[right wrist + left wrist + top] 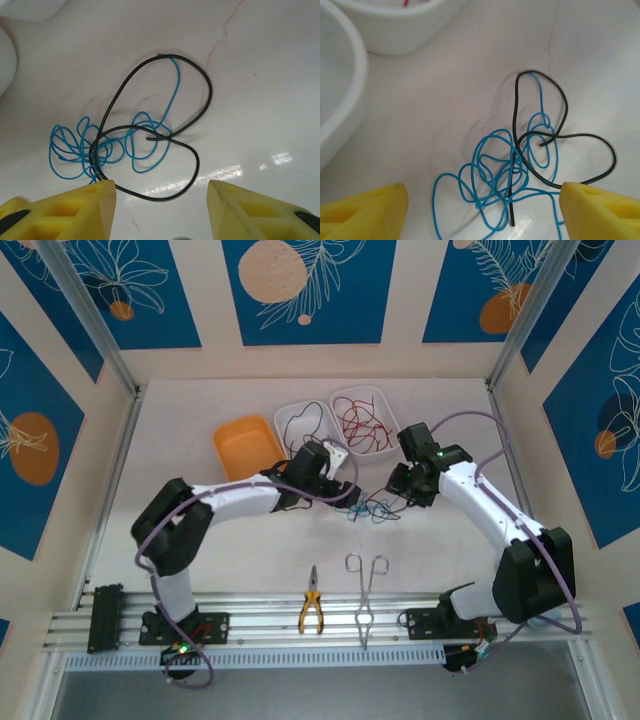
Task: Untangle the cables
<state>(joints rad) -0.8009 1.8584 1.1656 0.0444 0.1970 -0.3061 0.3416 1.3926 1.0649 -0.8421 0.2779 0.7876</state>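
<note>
A thin blue curly wire (479, 170) and thin black wire (514, 107) lie tangled on the white tabletop (445, 75) (between the arms); left gripper (482, 200) and right gripper (160, 195) hover over them, yellow jaws apart and empty, placed to take one strand each

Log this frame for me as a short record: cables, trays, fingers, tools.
tangle: blue cable and black cable intertwined on the table
sorted: red cables in one white tray, a black strand in the second white tray
left gripper: fingers apart, either side of the tangle
right gripper: fingers apart, nothing held
tools: pliers, tongs at near edge
</note>
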